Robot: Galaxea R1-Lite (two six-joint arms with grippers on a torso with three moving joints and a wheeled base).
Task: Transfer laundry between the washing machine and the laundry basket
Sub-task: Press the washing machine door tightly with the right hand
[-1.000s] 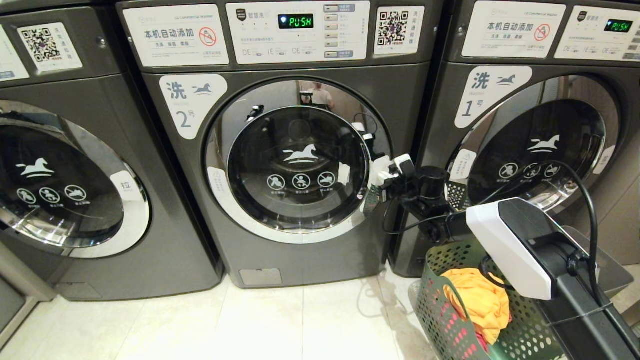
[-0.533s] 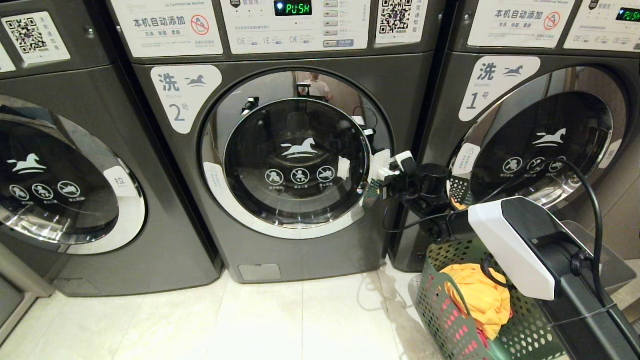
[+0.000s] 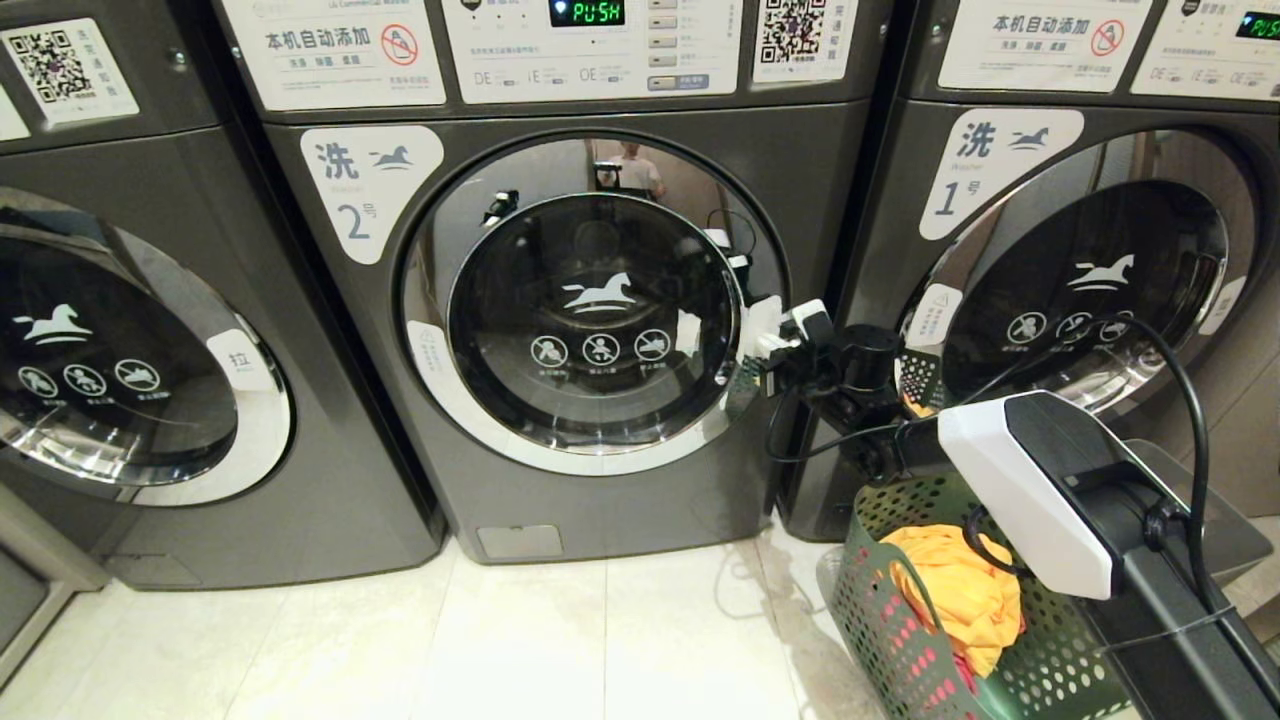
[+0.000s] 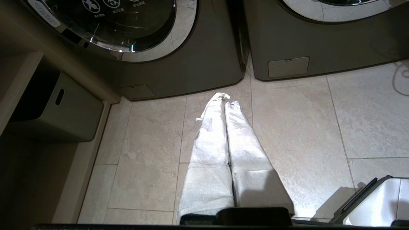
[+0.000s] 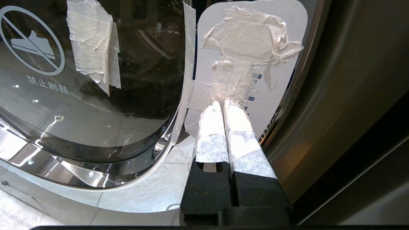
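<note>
We found the washing machine (image 3: 560, 330) marked "2" with its round chrome-rimmed door (image 3: 594, 305) closed and its display (image 3: 586, 12) reading "PUSH". The right gripper (image 3: 775, 345) was at the door's right edge, its tape-wrapped fingers (image 5: 238, 127) pressed together with nothing between them. In the right wrist view their tips met a pale taped tab (image 5: 249, 57) on the door rim, though we could not tell whether they touched it.

The dark green laundry basket (image 3: 880, 600) stood on the tiled floor (image 3: 500, 640) in front of the machine marked "1" (image 3: 1080, 260), to the right of machine "2". It held a yellow-orange garment (image 3: 960, 595), with a red-pink garment (image 3: 905, 640) showing through the round holes below it.

The left gripper (image 4: 225, 102) hung above the floor tiles before the machines, its wrapped fingers clenched on nothing. A grey plastic bin (image 4: 60, 108) sat in a low shelf recess nearby.
</note>
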